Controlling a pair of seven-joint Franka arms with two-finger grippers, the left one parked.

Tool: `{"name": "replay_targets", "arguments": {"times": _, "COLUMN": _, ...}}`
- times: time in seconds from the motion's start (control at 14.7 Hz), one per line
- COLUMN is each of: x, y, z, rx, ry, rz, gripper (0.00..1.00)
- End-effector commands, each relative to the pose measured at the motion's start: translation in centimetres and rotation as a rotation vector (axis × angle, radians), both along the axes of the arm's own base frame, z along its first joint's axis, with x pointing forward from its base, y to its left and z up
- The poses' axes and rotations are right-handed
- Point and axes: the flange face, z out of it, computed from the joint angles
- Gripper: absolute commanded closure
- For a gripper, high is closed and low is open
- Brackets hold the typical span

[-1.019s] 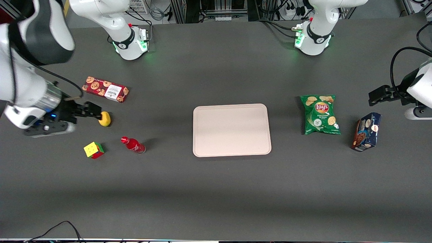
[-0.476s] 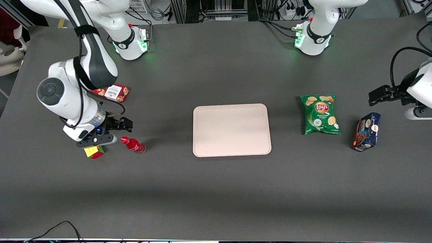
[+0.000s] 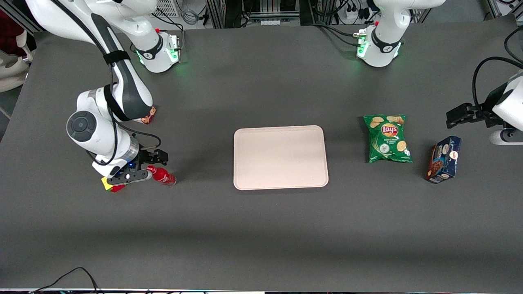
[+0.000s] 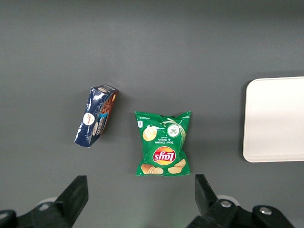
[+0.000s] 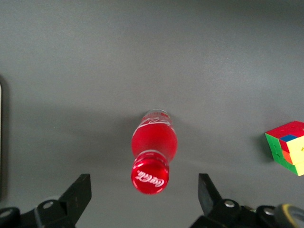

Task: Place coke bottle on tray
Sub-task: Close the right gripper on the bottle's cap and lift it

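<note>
Pincer (image 5: pixel 144 197) newly above round-capped coke bottle (image 5: pixel 153 154), fingers spread.

1. A robotics lab: Franka arm bases (image 3: pixel 157 51) bolted onto a dark grey table (image 3: pixel 261 228).
2. Aluminium framing, power strips and cables (image 3: pixel 261 12) crowd the table's edge.

Dark grey table (image 3: pixel 261 228), bearing a pinkish-beige tray (image 3: pixel 280 157) at centre. Toward the working arm's end: upright coke bottle (image 3: pixel 162 176) under the open-fingered gripper (image 3: pixel 157 161), Rubik's cube (image 3: pixel 111 185), red cookie box (image 3: pixel 148 116). Toward the parked arm's end: green Lay's chip bag (image 3: pixel 387 138), blue cookie box (image 3: pixel 444 159).
</note>
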Motion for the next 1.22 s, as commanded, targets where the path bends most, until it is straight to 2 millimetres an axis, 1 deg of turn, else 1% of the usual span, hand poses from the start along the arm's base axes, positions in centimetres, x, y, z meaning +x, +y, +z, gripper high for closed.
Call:
{"name": "replay_targets", "arguments": {"times": 0.0, "x": 0.7, "y": 0.0, "z": -0.4, "rx": -0.017, "ry": -0.024, "rz": 0.000, "gripper": 0.00}}
{"name": "replay_targets", "arguments": {"times": 0.07, "x": 0.8, "y": 0.0, "z": -0.6, "rx": -0.016, "ry": -0.024, "rz": 0.000, "gripper": 0.00}}
{"name": "replay_targets", "arguments": {"times": 0.14, "x": 0.8, "y": -0.1, "z": -0.6, "rx": -0.016, "ry": -0.024, "rz": 0.000, "gripper": 0.02}}
{"name": "replay_targets", "arguments": {"times": 0.34, "x": 0.8, "y": -0.1, "z": -0.8, "rx": -0.016, "ry": -0.024, "rz": 0.003, "gripper": 0.25}}
{"name": "replay_targets", "arguments": {"times": 0.41, "x": 0.9, "y": -0.1, "z": -0.7, "rx": -0.014, "ry": -0.036, "rz": 0.006, "gripper": 0.34}}
{"name": "replay_targets", "arguments": {"times": 0.48, "x": 1.0, "y": -0.2, "z": -0.8, "rx": -0.017, "ry": -0.037, "rz": 0.007, "gripper": 0.39}}
{"name": "replay_targets", "arguments": {"times": 0.54, "x": 1.0, "y": -0.2, "z": -0.8, "rx": -0.020, "ry": -0.042, "rz": 0.012, "gripper": 0.47}}
{"name": "replay_targets", "arguments": {"times": 0.61, "x": 1.1, "y": -0.2, "z": -0.8, "rx": -0.019, "ry": -0.044, "rz": 0.012, "gripper": 0.58}}
{"name": "replay_targets", "arguments": {"times": 0.82, "x": 1.1, "y": -0.2, "z": -0.7, "rx": -0.024, "ry": -0.046, "rz": 0.016, "gripper": 0.99}}
{"name": "replay_targets", "arguments": {"times": 1.09, "x": 1.0, "y": -0.1, "z": 0.5, "rx": -0.027, "ry": -0.063, "rz": 0.017, "gripper": 1.00}}
{"name": "replay_targets", "arguments": {"times": 1.16, "x": 0.9, "y": 0.1, "z": 1.5, "rx": -0.026, "ry": -0.075, "rz": 0.018, "gripper": 1.00}}
